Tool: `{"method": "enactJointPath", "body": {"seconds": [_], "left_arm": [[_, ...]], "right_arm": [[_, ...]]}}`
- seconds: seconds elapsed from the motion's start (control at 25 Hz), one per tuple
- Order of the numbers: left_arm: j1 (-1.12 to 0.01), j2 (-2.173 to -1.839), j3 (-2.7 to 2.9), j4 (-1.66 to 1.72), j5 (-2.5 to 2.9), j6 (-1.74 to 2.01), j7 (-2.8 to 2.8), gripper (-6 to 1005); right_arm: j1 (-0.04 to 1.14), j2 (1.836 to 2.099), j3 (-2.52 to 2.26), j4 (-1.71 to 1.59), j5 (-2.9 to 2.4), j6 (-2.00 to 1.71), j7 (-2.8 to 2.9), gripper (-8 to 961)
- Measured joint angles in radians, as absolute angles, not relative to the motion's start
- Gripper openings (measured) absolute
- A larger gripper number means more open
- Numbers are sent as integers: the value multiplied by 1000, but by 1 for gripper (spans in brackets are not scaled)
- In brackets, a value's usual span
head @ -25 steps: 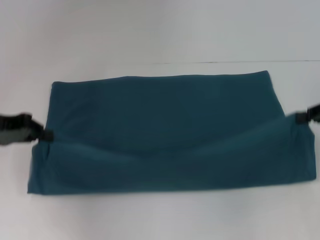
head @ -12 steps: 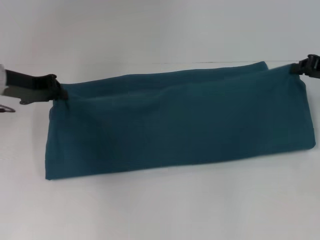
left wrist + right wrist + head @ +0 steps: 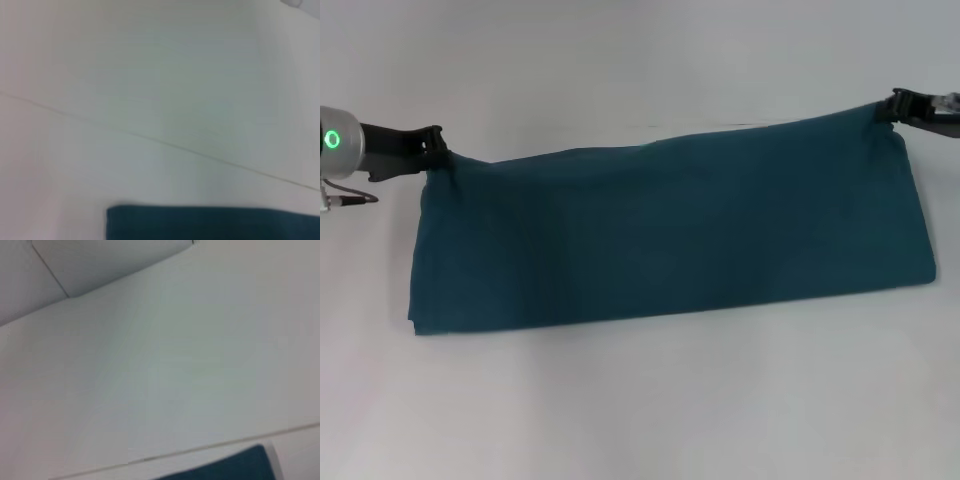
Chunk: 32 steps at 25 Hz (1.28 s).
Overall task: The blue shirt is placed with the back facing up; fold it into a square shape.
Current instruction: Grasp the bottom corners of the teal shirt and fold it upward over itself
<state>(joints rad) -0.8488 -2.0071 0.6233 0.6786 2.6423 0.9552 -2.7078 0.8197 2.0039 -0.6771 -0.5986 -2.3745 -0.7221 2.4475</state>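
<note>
The blue shirt (image 3: pixel 670 235) lies folded into a long band across the white table in the head view. Its far edge is pulled taut between the two grippers. My left gripper (image 3: pixel 438 150) is shut on the shirt's far left corner. At the far right corner, my right gripper (image 3: pixel 892 108) is shut on the cloth. A strip of the blue shirt (image 3: pixel 210 222) shows in the left wrist view, and a corner of the blue shirt (image 3: pixel 225 467) in the right wrist view; neither wrist view shows fingers.
The white table (image 3: pixel 650 400) runs wide in front of the shirt. A thin seam (image 3: pixel 720 125) crosses the table just behind the cloth. A cable (image 3: pixel 345 198) hangs from the left arm.
Both grippers have carried the shirt's held edge level across to the far side. The cloth went from a loose doubled fold to a flatter, narrower band.
</note>
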Motion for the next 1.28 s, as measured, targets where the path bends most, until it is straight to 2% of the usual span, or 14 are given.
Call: {"method": "enactJointPath", "body": {"seconds": [0.28,0.52,1.28], "left_arm": [[-860,-2012,625,659,2635,891,-2709,121],[-861,-2017,624,657,2635,855,-2710,124],[-875,-2025,628,642,2635,763,-2696,134]], "right_arm": [[877,2005,-764,-543,-2379,-622,2466,41],[881,2004,-770,-527,-2381,-586,2468,40],[887,1992,-777,-526,-2402,-557,2482,147]]}}
